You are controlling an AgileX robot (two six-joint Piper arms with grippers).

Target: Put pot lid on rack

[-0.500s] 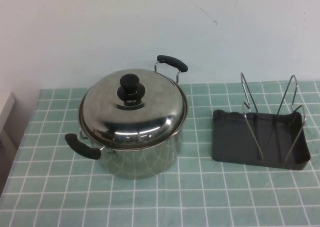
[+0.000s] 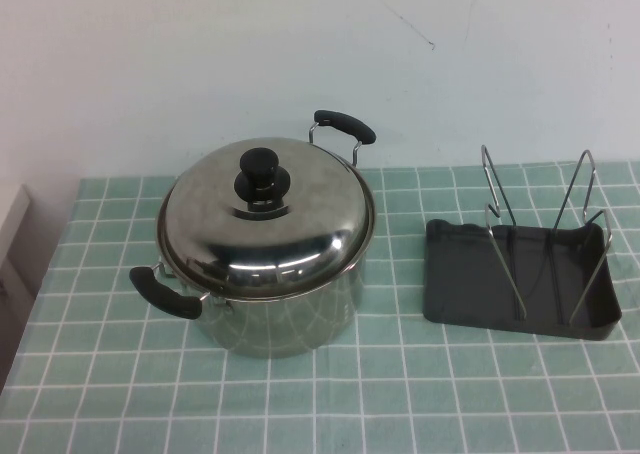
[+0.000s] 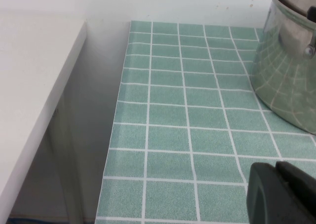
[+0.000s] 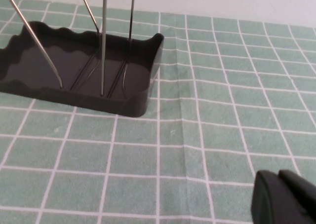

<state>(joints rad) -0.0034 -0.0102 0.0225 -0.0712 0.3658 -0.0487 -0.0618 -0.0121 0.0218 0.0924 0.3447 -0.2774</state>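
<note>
High view. You see the pot lid (image 2: 265, 219) seated on the steel pot (image 2: 280, 309), its black knob (image 2: 261, 168) upright at the centre. The pot stands on the green tiled cloth (image 2: 400, 394) toward the robot's left. The rack (image 2: 519, 284) lies well apart from it on the robot's right, its tray bare and its two wire loops (image 2: 540, 229) standing upright. Neither arm enters this view, so judge the task as not yet begun: the lid is still on the pot, and the step in hand is the first approach.

Left wrist view. You see the left gripper (image 3: 282, 194) only as a dark corner low in the picture, above the cloth, with the pot's wall (image 3: 289, 81) near it and a white shelf (image 3: 34, 86) off the cloth's edge. Its fingers are pressed together.

Right wrist view. You see the right gripper (image 4: 285, 197) likewise as a dark corner above the cloth, with the rack (image 4: 123, 93) near and ahead of it. Its fingers are pressed together too.

Next move, as a judgement: bring a gripper over the knob with fingers spread, pinch the knob, lift straight clear of the rim, then carry the lid across and stand it between the wire loops.
</note>
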